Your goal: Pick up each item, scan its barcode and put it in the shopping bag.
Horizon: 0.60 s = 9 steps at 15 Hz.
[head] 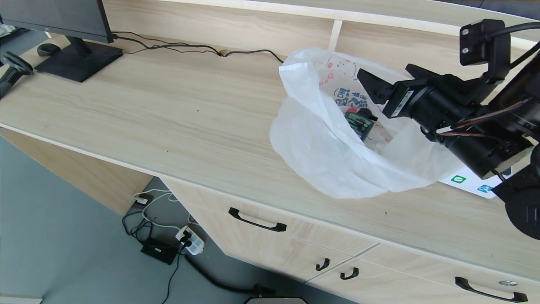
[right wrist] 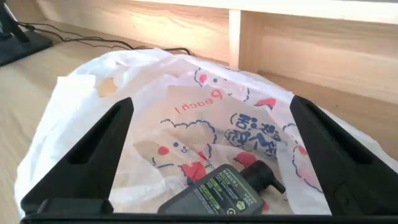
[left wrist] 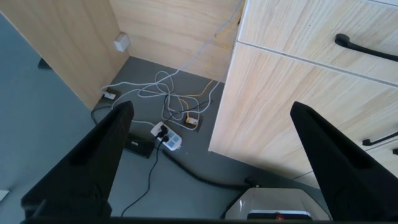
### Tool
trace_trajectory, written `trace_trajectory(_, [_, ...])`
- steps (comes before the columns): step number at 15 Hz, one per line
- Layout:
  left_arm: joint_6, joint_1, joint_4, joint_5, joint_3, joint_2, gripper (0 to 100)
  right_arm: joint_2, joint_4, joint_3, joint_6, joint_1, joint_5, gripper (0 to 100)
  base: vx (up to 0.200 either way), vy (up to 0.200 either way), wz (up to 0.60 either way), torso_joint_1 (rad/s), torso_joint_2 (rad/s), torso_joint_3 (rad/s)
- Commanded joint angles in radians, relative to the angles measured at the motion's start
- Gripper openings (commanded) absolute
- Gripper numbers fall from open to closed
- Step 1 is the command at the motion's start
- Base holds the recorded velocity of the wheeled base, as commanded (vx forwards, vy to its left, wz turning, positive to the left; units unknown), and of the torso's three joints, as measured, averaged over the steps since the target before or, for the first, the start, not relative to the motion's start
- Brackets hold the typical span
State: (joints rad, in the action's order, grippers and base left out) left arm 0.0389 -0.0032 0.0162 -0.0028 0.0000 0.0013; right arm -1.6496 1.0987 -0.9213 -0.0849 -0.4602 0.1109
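Note:
A white plastic shopping bag (head: 337, 164) lies open on the wooden counter (head: 168, 114) at the right. Inside it rest a dark bottle with a green label (head: 358, 122) and a white packet with red and blue print (head: 346, 95). My right gripper (head: 390, 82) hovers open just above the bag's mouth, nothing between its fingers. In the right wrist view the open fingers (right wrist: 93, 155) frame the bottle (right wrist: 221, 193) and the printed packet (right wrist: 242, 130) in the bag (right wrist: 74, 112). My left gripper (left wrist: 211, 155) hangs open below the counter, over the floor beside the cabinet (left wrist: 286, 93).
A monitor on a black stand (head: 76, 50) sits at the counter's far left with cables (head: 190, 48) trailing along the back wall. A white card with coloured icons (head: 472, 183) lies right of the bag. Drawers with black handles (head: 257, 221) front the counter; a power strip (head: 190, 242) lies on the floor.

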Motion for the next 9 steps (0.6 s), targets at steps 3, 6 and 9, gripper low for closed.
trace_trajectory(3, [-0.001, 0.0, 0.001, 0.0, 0.0, 0.0, 100, 0.14, 0.009, 0.101, -0.062, -0.259, 0.133, 100, 0.0, 0.0, 0.0, 0.0, 0.0, 0.0])
trace_trajectory(6, [-0.001, 0.0, 0.001, 0.0, 0.0, 0.0, 100, 0.174, 0.02, 0.157, -0.145, -0.265, 0.135, 100, 0.0, 0.0, 0.0, 0.0, 0.0, 0.0])
trace_trajectory(9, [-0.001, 0.0, 0.001, 0.0, 0.0, 0.0, 100, 0.177, 0.016, 0.163, -0.2, -0.278, 0.142, 100, 0.0, 0.0, 0.0, 0.0, 0.0, 0.0])
